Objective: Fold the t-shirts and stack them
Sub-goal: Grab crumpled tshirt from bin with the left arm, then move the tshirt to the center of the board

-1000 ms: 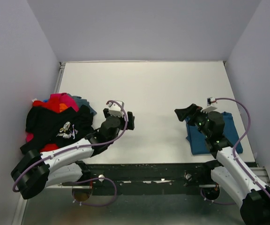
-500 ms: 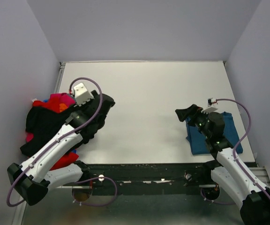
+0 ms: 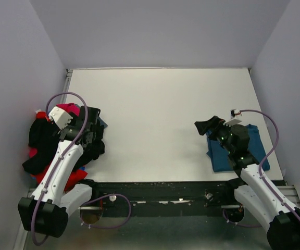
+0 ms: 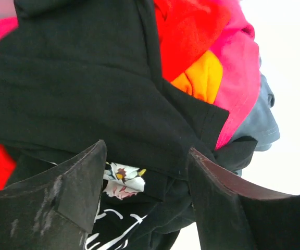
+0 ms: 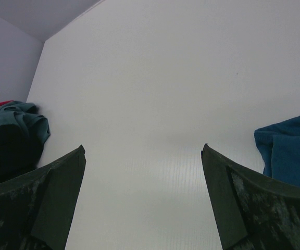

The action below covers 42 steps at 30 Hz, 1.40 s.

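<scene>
Shirt pile point(image 3: 39, 136) lies left on the table point(image 3: 160, 104); folded shirt point(image 3: 258, 147), far right

Swings left end effector point(image 3: 90, 136) off the bare surface point(image 3: 160, 104) and back left, from the open middle-left to right over the heap of t-shirts point(image 3: 41, 148) at the left edge. Turns the wrist round: camera block now on the far-left side, purple cable point(image 3: 69, 96) looping above it instead of out to the right. Lays left arm point(image 3: 56, 172) straight across the heap, covering the white print on the black shirt point(image 3: 35, 133) that shows a second ago.
</scene>
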Motion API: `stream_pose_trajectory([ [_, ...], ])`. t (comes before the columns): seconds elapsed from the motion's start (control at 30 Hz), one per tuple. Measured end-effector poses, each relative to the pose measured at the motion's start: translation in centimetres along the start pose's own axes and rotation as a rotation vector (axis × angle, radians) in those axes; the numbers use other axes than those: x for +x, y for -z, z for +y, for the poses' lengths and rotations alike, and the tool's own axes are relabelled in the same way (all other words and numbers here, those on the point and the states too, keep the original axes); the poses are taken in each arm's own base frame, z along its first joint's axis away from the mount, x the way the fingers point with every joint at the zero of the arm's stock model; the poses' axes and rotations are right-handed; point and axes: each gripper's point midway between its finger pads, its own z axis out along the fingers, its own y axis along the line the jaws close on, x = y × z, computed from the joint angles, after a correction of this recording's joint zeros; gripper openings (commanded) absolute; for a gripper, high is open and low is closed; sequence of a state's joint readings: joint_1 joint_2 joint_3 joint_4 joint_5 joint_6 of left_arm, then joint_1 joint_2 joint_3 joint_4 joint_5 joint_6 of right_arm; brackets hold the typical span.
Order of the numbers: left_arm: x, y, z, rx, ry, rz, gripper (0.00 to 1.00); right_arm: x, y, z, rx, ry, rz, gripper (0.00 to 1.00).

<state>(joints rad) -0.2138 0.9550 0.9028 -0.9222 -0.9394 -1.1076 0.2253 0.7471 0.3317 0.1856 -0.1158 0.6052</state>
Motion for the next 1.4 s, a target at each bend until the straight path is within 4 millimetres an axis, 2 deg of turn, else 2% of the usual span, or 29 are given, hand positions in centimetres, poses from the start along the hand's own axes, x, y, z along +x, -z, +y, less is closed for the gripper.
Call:
stream_pose_trajectory([
  [0.2, 2.7, -1.3, -0.1, -0.066, -0.003, 0.074, 0.29, 0.1, -0.1, -0.1, 0.003, -0.001, 0.005, 1.00],
  [0.3, 3.2, -1.4, -0.1, -0.070, -0.001, 0.093, 0.02, 0.1, -0.1, -0.1, 0.004, -0.001, 0.005, 1.00],
  [0.4, 2.1, -0.6, -0.5, -0.033, 0.029, 0.088, 0.00, 0.2, -0.1, -0.1, 0.005, -0.001, 0.006, 1.00],
  [0.57, -2.4, 2.5, -2.0, 0.152, 0.145, 0.049, 0.00, 0.4, -0.2, -0.4, 0.013, -0.003, 0.016, 1.00],
  [0.6, -3.9, 3.7, -2.6, 0.215, 0.178, 0.037, 0.00, 0.5, -0.2, -0.4, 0.015, -0.003, 0.018, 1.00],
  [0.7, -6.8, 6.6, -4.6, 0.380, 0.248, 0.046, 0.00, 0.5, -0.3, -0.5, 0.017, -0.003, 0.020, 1.00],
  [0.8, -8.1, 9.9, -7.2, 0.582, 0.316, 0.103, 0.00, 0.5, -0.2, -0.5, 0.017, -0.003, 0.019, 1.00],
  [0.9, -7.5, 13.6, -10.6, 0.825, 0.353, 0.218, 0.00, 0.4, -0.2, -0.5, 0.019, -0.002, 0.012, 1.00],
  [1.0, -5.5, 17.6, -14.2, 1.024, 0.316, 0.351, 0.00, 0.3, -0.2, -0.5, 0.023, -0.002, 0.008, 1.00],
  [1.07, -3.9, 21.0, -16.6, 1.134, 0.242, 0.425, 0.00, 0.3, -0.2, -0.6, 0.026, -0.002, 0.007, 1.00],
  [1.1, -2.8, 23.5, -18.0, 1.196, 0.181, 0.468, 0.00, 0.3, -0.2, -0.6, 0.027, -0.002, 0.007, 1.00],
  [1.2, -2.1, 29.5, -21.8, 1.338, 0.059, 0.518, 0.00, 0.3, -0.2, -0.7, 0.031, -0.002, 0.007, 1.00],
  [1.23, -2.6, 31.6, -23.1, 1.389, 0.030, 0.515, 0.00, 0.3, -0.2, -0.7, 0.032, -0.002, 0.006, 1.00],
  [1.27, -4.0, 34.4, -24.9, 1.454, 0.004, 0.501, 0.00, 0.2, -0.2, -0.7, 0.033, -0.002, 0.005, 1.00],
  [1.33, -7.0, 38.1, -27.2, 1.555, 0.013, 0.446, 0.00, 0.1, -0.1, -0.7, 0.035, -0.001, -0.001, 1.00],
  [1.4, -10.2, 40.2, -28.3, 1.622, 0.041, 0.378, 0.00, -0.1, 0.0, -0.7, 0.039, 0.000, -0.012, 1.00],
])
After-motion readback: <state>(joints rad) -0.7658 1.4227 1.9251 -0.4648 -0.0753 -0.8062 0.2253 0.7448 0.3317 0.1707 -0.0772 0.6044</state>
